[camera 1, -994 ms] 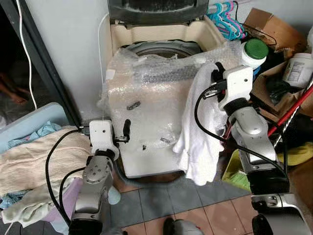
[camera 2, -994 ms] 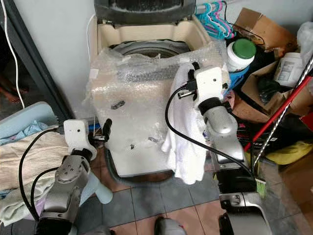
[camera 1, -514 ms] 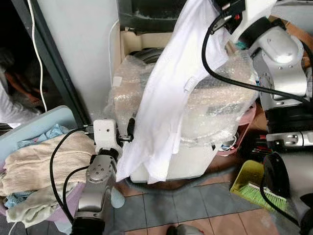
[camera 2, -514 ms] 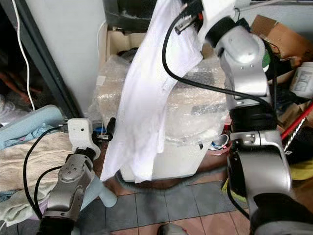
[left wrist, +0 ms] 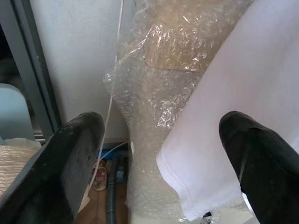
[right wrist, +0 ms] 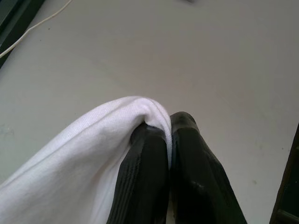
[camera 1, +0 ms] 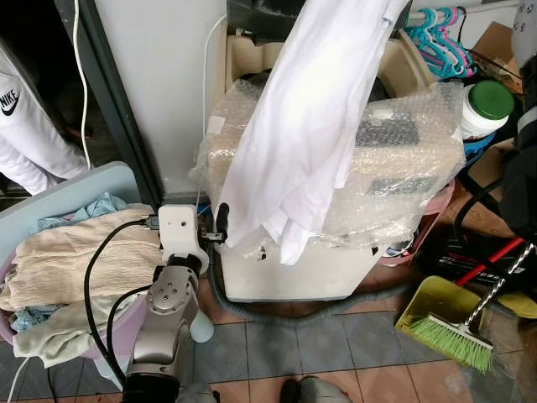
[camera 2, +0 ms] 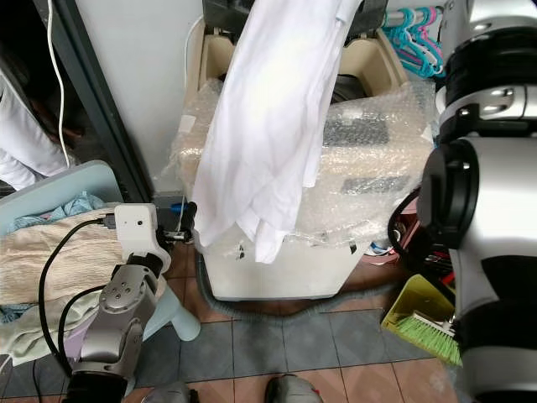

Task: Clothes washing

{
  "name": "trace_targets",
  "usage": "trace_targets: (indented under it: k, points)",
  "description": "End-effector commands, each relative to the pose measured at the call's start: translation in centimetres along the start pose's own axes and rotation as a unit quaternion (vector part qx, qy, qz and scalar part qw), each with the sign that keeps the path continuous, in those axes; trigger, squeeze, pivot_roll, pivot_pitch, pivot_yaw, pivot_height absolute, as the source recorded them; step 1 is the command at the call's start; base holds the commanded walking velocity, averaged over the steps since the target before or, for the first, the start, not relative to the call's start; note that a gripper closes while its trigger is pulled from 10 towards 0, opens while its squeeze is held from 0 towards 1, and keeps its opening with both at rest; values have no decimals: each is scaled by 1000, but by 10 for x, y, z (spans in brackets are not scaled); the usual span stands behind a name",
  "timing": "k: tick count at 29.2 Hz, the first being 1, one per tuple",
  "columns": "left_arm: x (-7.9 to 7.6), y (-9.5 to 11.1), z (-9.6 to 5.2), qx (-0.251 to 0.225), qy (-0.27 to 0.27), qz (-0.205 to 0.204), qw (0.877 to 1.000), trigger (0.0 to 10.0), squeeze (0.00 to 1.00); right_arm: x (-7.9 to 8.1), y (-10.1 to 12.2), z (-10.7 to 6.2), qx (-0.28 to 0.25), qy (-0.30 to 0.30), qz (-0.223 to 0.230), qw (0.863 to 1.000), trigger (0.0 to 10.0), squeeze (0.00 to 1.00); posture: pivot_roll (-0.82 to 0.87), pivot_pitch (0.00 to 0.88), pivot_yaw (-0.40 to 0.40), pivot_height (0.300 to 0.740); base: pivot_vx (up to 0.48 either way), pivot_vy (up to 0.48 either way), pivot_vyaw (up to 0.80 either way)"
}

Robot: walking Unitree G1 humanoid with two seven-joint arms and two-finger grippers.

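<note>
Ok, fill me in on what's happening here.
The robot is loading laundry. Its right gripper, jaws shut on a fold of the white garment, holds it high so the cloth hangs over the bubble-wrapped washing machine, whose lid is up. The left gripper waits low by the machine's front, jaws open. More clothes are heaped in the laundry basket on the robot's left.

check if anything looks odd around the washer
The washing machine is wrapped in bubble wrap over its top and front, unusual for a machine in use. The white garment pinched in the right end effector hangs over that wrap.
</note>
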State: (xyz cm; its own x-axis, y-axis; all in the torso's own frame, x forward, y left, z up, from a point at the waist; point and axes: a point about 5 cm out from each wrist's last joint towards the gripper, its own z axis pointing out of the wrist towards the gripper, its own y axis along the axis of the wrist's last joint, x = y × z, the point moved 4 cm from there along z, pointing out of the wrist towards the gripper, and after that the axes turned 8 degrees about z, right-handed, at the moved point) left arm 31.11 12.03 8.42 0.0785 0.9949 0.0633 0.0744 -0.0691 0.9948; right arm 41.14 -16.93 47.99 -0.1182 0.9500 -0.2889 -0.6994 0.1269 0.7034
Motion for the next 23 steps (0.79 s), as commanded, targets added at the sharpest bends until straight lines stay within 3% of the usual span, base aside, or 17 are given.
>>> trace_targets:
  k: [1,7,15,20,23]
  points:
    - [-4,7,1,-12,-1,-6,1000,10000,0,5,-1,-1,-6,17,-7,1000,10000,0,-5,0,-40,740,311,0,0]
    - [-5,7,2,-13,-6,-3,1000,10000,0,25,-25,-12,10,75,-18,997,10000,0,-13,0,-31,740,309,0,0]
    - [-7,6,3,-10,-8,-1,1000,10000,0,43,-47,-24,26,115,-10,993,10000,0,-12,0,-23,740,209,0,793]
    - [-6,5,3,-5,-7,3,1000,10000,0,47,-60,-29,52,121,-9,991,10000,0,-10,0,-21,740,97,0,759]
    - [-6,4,3,-3,-7,5,1000,10000,0,40,-70,-31,78,94,6,993,10000,0,-10,0,-21,740,0,0,456]
